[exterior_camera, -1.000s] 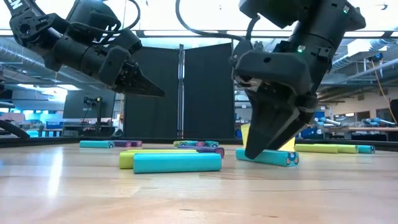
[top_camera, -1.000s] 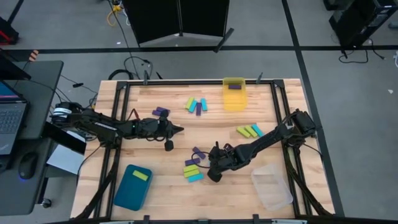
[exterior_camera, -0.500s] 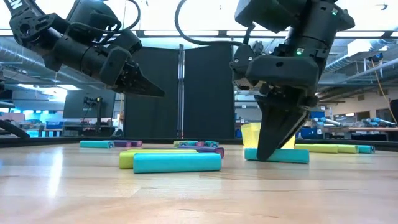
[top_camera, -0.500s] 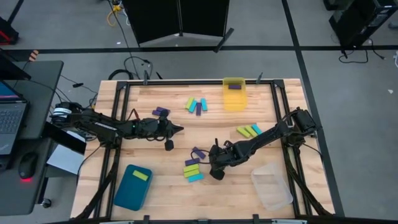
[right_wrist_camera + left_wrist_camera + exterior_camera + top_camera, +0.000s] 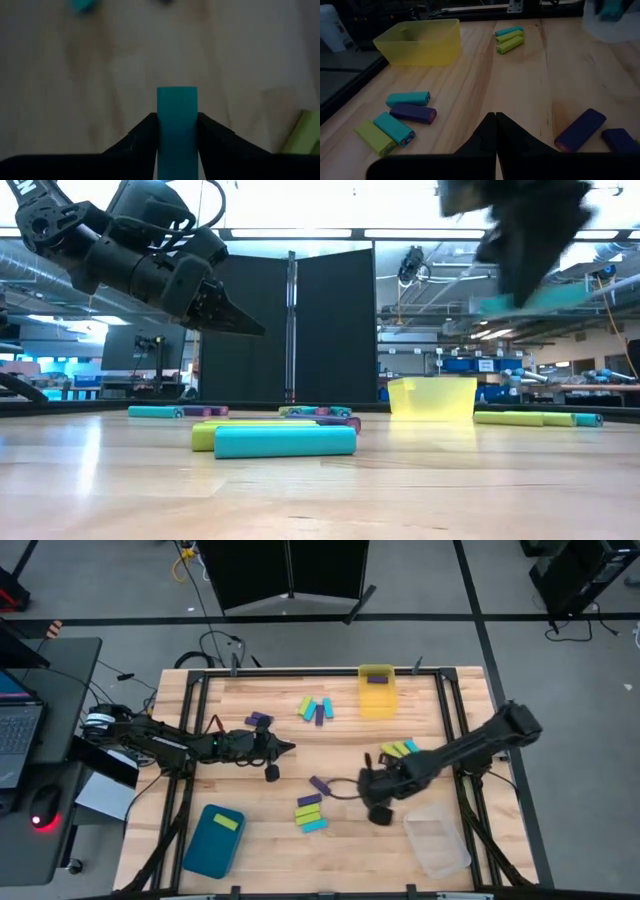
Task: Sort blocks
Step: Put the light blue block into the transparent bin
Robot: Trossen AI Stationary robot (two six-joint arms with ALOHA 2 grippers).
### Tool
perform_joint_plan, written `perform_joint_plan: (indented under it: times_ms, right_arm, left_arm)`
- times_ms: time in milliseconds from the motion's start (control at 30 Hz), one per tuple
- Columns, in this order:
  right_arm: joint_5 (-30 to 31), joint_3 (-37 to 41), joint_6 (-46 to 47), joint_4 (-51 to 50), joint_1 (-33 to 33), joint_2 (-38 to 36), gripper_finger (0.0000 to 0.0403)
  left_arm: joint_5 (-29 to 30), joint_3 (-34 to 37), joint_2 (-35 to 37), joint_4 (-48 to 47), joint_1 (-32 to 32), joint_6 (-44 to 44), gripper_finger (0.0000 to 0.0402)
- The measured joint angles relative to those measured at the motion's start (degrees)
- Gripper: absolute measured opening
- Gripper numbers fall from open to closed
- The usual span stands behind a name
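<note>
My right gripper [image 5: 378, 792] is up above the table's middle right, shut on a cyan block [image 5: 177, 117]; the low view shows that block [image 5: 522, 302] high off the wood. My left gripper [image 5: 290, 748] hovers shut over the left middle, holding nothing. Loose blocks lie flat on the wood: a green, purple and cyan stack [image 5: 311, 813], one purple block [image 5: 320, 785], a far group [image 5: 317, 708], two purple ones [image 5: 258, 720], and green and cyan ones [image 5: 400, 750]. My right gripper pinches the cyan block's two long sides [image 5: 161, 125] between its two fingers [image 5: 142, 137]. The fingers come from above, pointing steeply down, and lie across the block. The block is lifted clear of the table, roughly level.
A yellow bin [image 5: 377, 692] with a purple block in it stands at the far edge. A teal bin [image 5: 208, 842] holding a green block is near left, and a clear bin [image 5: 437, 842] near right.
My right gripper has shut on the cyan block that lay beside the near stack, risen well off the table with it, moved toward the right edge and rolled about its own axis. The block has gone from lying on the wood to lifted clear.
</note>
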State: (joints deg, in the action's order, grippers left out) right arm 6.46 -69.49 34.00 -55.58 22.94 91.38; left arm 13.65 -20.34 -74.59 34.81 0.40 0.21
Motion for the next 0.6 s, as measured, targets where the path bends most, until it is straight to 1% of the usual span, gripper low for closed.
perform_joint_plan:
  times_ms: [67,200,300,367,467,600]
  right_arm:
    - [-1.7,0.1,-0.6,-5.2,3.2,-1.4,0.0125]
    - [-2.7,0.1,3.8,-12.5,12.2,-3.6,0.0125]
    - [-2.7,0.4,7.3,-13.2,19.1,-3.4,0.0125]
    - [-2.8,1.4,8.6,-13.5,22.4,-3.0,0.0126]
    - [-2.8,3.8,9.3,-13.3,25.4,-1.6,0.0126]
    - [-1.6,7.5,9.1,-10.5,26.3,-1.2,0.0126]
  left_arm:
    - [0.0,0.0,0.0,0.0,0.0,-0.9,0.0006]
    - [0.0,0.0,0.0,0.0,0.0,-0.8,0.0006]
    - [0.2,0.0,0.0,0.1,0.0,-0.8,0.0006]
    - [0.3,0.0,0.0,0.1,0.0,-0.8,0.0006]
    - [0.4,0.0,0.0,0.1,0.0,-0.9,0.0006]
    - [0.4,0.0,0.0,0.0,0.0,-0.9,0.0006]
